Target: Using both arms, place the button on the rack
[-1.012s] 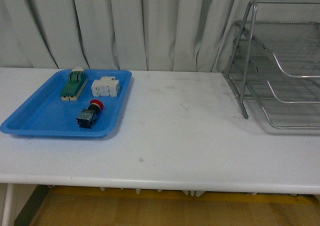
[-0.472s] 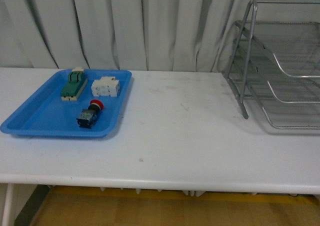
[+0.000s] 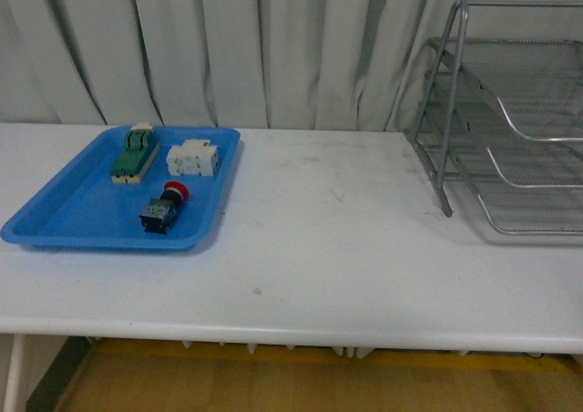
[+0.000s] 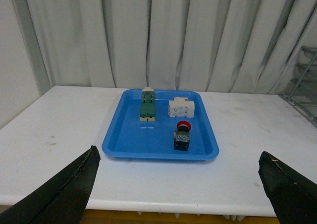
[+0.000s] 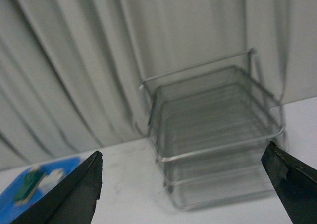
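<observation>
Pale curtains (image 3: pixel 228 47) hang behind the white desk (image 3: pixel 328 248). Over by the desk's left edge sits the blue tray (image 3: pixel 73 207), and there's the button (image 3: pixel 164 206), lying on its side near the tray's front edge, red cap pointing back. Just behind it is a white block (image 3: pixel 193 159), with a green switch (image 3: pixel 135 152) nearer the back edge. The rack (image 3: pixel 454 111) stands at the desk's right edge, well apart. The left gripper (image 4: pixel 178 154) is spread wide and holds nothing. The right gripper (image 5: pixel 182 152) gapes just the same, facing the rack.
</observation>
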Controlling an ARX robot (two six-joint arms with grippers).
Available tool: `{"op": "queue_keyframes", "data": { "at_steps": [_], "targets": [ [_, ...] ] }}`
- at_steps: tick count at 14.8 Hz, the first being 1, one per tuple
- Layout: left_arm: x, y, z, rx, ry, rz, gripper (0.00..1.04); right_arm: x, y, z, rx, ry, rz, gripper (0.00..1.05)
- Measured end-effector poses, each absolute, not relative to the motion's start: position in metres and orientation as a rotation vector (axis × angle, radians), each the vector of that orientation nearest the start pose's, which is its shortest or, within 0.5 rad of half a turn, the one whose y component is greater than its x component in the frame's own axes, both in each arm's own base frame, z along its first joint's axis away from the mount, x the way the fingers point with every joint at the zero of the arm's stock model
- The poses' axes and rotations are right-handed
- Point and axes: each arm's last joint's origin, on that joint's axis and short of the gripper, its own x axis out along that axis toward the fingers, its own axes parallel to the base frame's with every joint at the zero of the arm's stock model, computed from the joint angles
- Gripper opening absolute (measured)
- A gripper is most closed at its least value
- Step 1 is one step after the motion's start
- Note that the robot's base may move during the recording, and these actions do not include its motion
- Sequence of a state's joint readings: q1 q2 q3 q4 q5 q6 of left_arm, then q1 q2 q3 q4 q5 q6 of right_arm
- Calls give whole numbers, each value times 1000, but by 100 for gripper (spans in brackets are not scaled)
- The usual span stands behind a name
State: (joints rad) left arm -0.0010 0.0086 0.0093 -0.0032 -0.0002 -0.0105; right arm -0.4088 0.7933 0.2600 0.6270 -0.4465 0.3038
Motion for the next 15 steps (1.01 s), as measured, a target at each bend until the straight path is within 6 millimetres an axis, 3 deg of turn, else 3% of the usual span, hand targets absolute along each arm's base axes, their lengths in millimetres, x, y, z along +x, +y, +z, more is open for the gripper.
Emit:
{"op": "queue_keyframes", "data": {
  "at_steps": [3,5,7,10,13,15],
  "targets": [
    [98,0,166,-10,2,-1,98,235,-146,253,333,-175,-136,98],
    [98,0,166,-10,2,-1,98,272,-200,236,492,-135,-212,98],
    [98,0,166,-10,2,-1,98,290,-230,204,680,-75,-258,98],
    [98,0,166,-10,2,-1,98,303,-238,151,944,1,-287,98],
    [98,0,166,-10,2,-1,98,327,-214,110,1194,50,-237,98],
    [98,0,166,-10,2,-1,98,342,-192,94,1291,78,-214,98]
  ]
}}
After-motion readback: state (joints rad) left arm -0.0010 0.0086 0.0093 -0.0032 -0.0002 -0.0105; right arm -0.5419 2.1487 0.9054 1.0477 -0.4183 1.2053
